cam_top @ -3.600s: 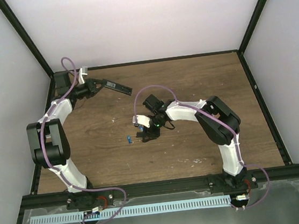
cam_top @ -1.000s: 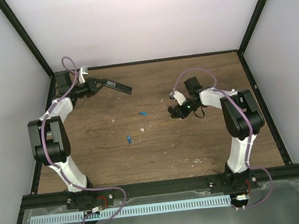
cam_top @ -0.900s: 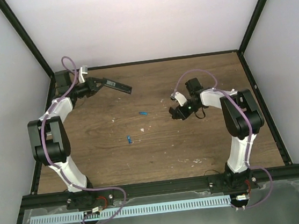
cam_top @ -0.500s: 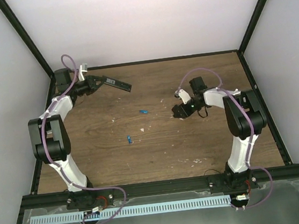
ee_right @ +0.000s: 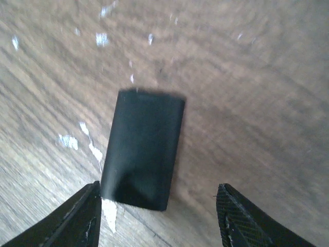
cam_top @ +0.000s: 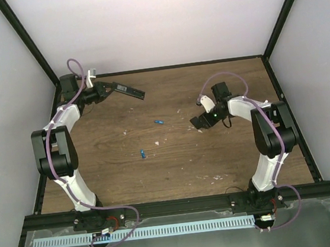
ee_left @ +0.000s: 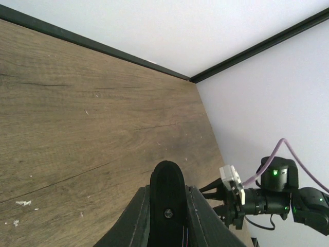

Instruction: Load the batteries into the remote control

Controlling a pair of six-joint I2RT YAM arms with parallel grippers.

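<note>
- Across the surface (cam_top: 176, 170), the right arm (cam_top: 254, 119) has swung from the middle toward the right side since the earliest frame. It now reaches in low from the right edge.
- Left arm (cam_top: 58, 153) stretches to the far left corner. It has tipped its load slightly higher than a second ago.
- Remote (cam_top: 127, 91) is well to the left of the cover and farther back. It is held up off the wood, with its free end pointing right.
- Left fingers (cam_top: 105, 90) are clamped together on the remote's left end. The left wrist view shows that end-on, black between both fingers.
- Right fingers (cam_top: 199, 122) were already apart earlier and now stand slightly wider, gripping nothing.
- Cover (ee_right: 144, 149), a small black rectangle, lies flat on the wood between the spread right fingers. Its near corner is just beside one fingertip; I cannot tell whether they touch.
- Of the batteries, one (cam_top: 159, 122) lies left of the cover, about level with it and apart from the fingers. The other (cam_top: 142, 154) lies farther left of the cover and nearer the arm bases. Both are bare on the wood and well apart from the remote.
</note>
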